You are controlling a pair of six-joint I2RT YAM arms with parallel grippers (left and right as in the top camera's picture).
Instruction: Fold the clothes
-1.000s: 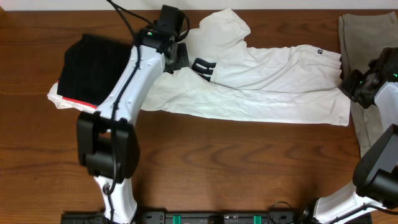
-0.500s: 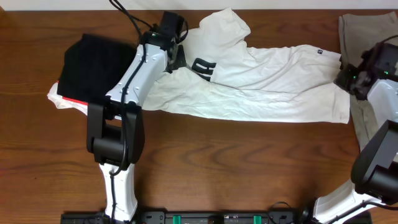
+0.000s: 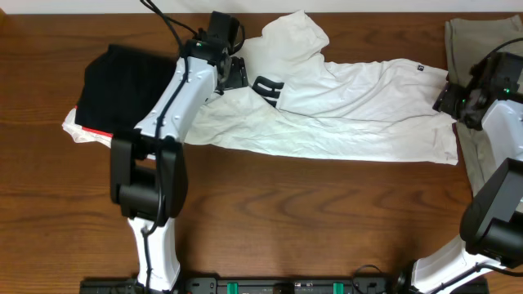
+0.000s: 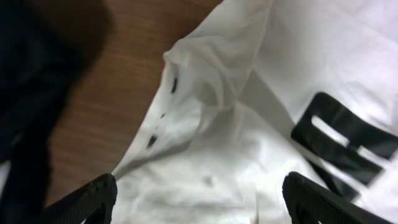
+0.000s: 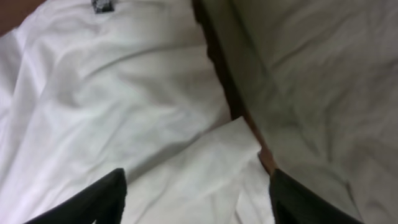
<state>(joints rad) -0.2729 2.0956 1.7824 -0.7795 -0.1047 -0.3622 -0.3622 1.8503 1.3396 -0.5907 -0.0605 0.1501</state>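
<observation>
The clothes, a white T-shirt (image 3: pixel 351 110), lie folded lengthwise across the back of the table, with black lettering (image 3: pixel 267 87) near the left end and a small black hem tag (image 3: pixel 420 68) at the right. My left gripper (image 3: pixel 235 73) hovers over the shirt's left end, open, with white cloth (image 4: pixel 211 155) and the lettering (image 4: pixel 345 146) below it. My right gripper (image 3: pixel 446 98) is open over the hem corner (image 5: pixel 205 162). Neither holds anything. The tag (image 5: pixel 102 5) shows at the top of the right wrist view.
A black folded garment (image 3: pixel 122 86) with a red edge lies at the left, on a separate white cloth. A flat olive-grey cloth (image 3: pixel 474 41) lies at the right edge, beside the hem (image 5: pixel 311 74). Bare wooden table (image 3: pixel 310 212) stretches in front.
Both grippers have gone from shut to open and let go of the shirt. The shirt's edges have settled flat on the table.
</observation>
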